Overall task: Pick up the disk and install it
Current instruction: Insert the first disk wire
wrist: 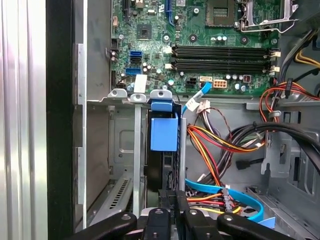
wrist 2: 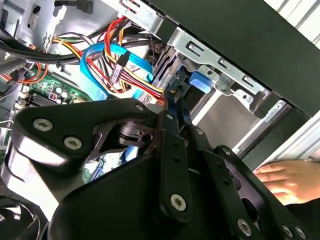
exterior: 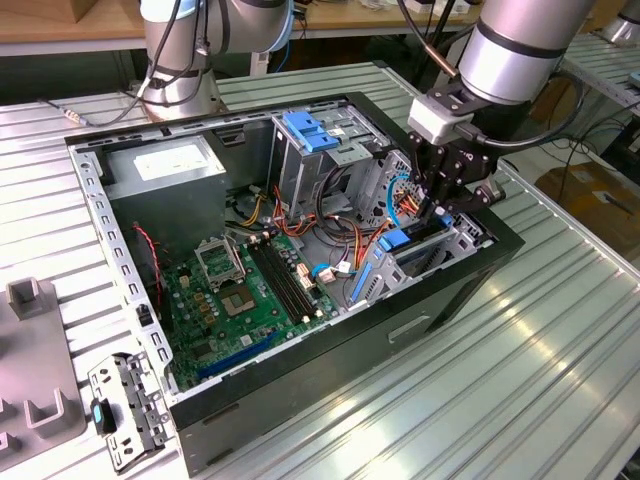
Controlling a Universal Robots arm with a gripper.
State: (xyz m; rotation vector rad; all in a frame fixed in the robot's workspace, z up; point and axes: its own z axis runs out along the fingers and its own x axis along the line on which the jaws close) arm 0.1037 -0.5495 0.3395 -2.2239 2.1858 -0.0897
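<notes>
Gripper (exterior: 437,205) fingers were closed on the far edge of the disk (wrist: 163,150), which stood on edge in the drive bay (wrist: 125,150) at the exterior view's right of the computer case (exterior: 130,290). Any tilt could have jammed its blue rails against the bay, and the bundled cables (wrist: 220,145) just beside might have snagged. A person's hand (wrist 2: 285,181) rested near the case, at risk of contact.
</notes>
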